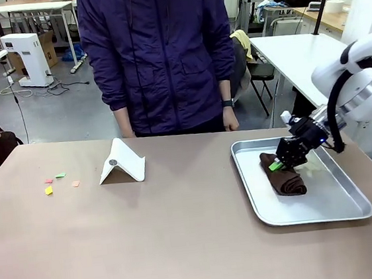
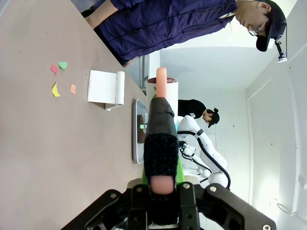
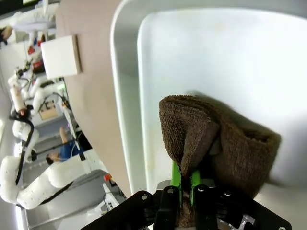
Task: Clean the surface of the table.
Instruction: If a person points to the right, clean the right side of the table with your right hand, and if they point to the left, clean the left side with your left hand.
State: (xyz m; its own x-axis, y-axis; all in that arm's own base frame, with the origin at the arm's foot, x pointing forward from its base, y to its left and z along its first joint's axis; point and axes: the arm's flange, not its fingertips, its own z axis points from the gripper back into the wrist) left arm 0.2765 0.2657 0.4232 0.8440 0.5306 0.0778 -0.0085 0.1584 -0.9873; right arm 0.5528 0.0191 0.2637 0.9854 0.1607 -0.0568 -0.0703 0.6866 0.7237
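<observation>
- Taupe table: stiff, smooth, heavy and not to be lifted. It spreads under and around the right gripper. You wipe it, you don't hold it.
- Grip?
- Pinching the brown cloth, soft and limp, in the tray just below. Left gripper fingers are pressed together.
- Room?
- Clear the tray rim first. Then it's open top toward the scraps, well off past the white stand.
</observation>
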